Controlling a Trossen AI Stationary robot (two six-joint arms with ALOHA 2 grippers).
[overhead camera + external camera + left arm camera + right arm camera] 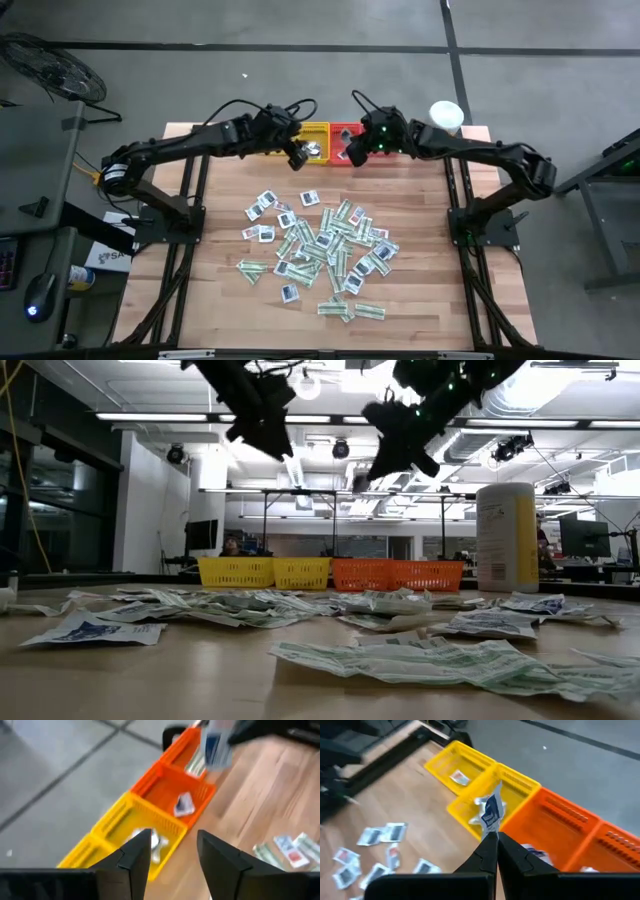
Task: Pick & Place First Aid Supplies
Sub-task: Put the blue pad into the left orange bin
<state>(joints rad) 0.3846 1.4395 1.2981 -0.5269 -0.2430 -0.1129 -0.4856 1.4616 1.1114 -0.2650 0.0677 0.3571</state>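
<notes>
- Pinching a white packet with a blue centre (492, 812), the right gripper (493, 845) has its fingers clamped together on the packet's lower edge; the packet stands upright above the fingertips.
- That packet hangs over the trays, about where the yellow tray (480, 785) meets the red tray (565, 832).
- Left gripper (172, 852) hovers over the yellow tray, fingers spread apart, nothing between them.
- White packets lie in the yellow tray just past the left fingertips; two packets lie in the red tray.
- Another packet (459, 778) sits in the yellow tray's far compartment in the right wrist view.
- Main pile of packets (320, 250) is scattered on the table (440, 290), well apart from the trays, toward the near edge.
- Pile mixes white-and-green strips and small white squares with dark centres; many overlap.
- Trays stand side by side at the table's far edge, yellow beside red, touching.
- White-and-yellow canister (507, 538) stands upright beside the red tray, on the side away from the yellow tray.
- Both arms reach in over the trays from opposite sides.
</notes>
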